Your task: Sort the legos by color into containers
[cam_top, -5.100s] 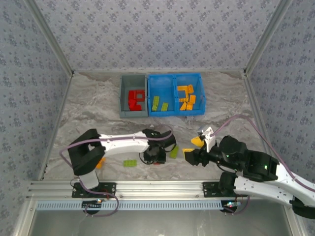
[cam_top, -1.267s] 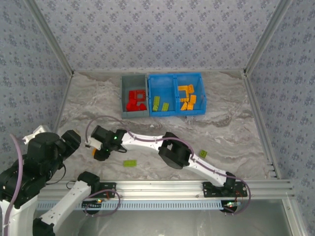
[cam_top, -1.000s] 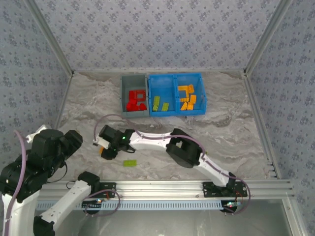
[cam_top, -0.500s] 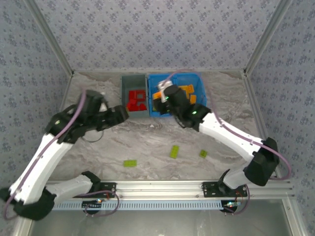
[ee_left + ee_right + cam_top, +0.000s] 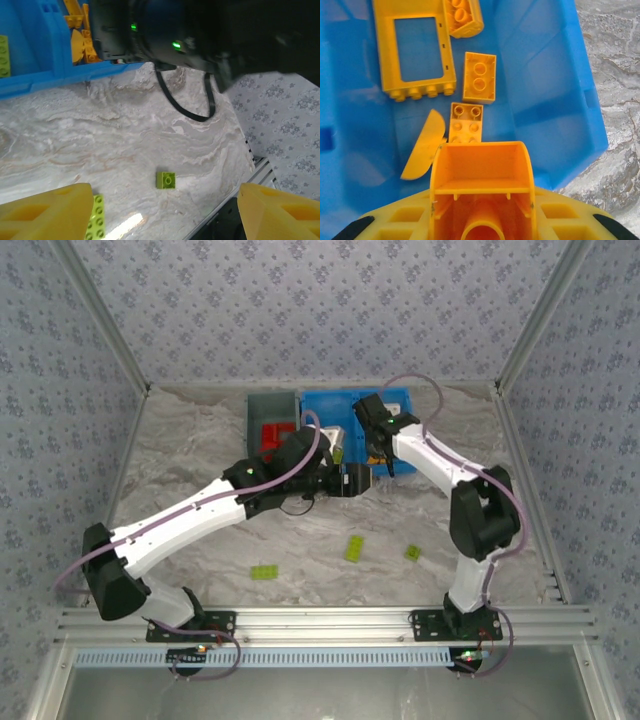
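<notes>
Right, scanning from the left: the grey bin holds red bricks. Next door is the blue double bin. Its left half shows a green brick; its right half has orange bricks, among them an open frame lying lengthwise along the bin. My right pincer hangs over that right half, clamped on an orange arch brick. My left pincer sits just in front of the bins, fingers spread wide with nothing between them.

Against half a second ago, my left arm has swung across from beside the grey bin, and the right pincer has slid rightwards along the blue one. The loose ones on the table haven't budged. The long green brick lies left to right, the second green brick runs roughly near to far, and the small square green brick is rightmost. The arch brick shows me its hollow underside, rounded end towards the frame.
</notes>
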Action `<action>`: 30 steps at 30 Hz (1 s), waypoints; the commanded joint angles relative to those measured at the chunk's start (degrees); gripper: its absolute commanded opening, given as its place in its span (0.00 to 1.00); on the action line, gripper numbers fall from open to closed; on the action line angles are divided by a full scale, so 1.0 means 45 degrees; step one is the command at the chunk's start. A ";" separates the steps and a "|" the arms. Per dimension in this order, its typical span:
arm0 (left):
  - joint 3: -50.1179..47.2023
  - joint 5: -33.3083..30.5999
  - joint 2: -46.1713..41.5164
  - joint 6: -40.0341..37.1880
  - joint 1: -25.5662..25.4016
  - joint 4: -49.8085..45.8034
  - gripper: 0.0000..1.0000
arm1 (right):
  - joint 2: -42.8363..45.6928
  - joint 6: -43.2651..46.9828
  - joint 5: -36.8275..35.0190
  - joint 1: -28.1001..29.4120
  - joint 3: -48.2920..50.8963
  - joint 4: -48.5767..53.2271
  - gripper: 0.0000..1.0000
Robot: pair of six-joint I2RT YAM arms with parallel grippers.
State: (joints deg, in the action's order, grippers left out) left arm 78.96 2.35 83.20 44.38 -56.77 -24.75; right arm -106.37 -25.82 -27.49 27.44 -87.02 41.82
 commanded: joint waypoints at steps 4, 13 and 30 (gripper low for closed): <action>-0.0310 -0.0069 0.0005 -0.0045 -0.0251 0.1101 0.76 | -0.1745 -0.0585 -0.0923 -0.0604 -0.1657 0.1430 0.31; -0.1187 -0.0219 -0.0582 0.0156 -0.0411 0.1156 0.76 | -0.2946 -0.0500 -0.1097 -0.0883 -0.2236 0.1664 0.37; -0.1894 -0.3615 -0.2049 0.1493 -0.0456 -0.4249 0.78 | -0.0624 -0.0725 -0.1560 0.0549 -0.2880 0.1551 0.59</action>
State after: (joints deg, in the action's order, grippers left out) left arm 71.33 -5.65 76.93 46.09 -58.63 -29.91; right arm -115.90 -27.90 -31.83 27.86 -97.89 48.23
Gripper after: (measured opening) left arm 0.770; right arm 0.596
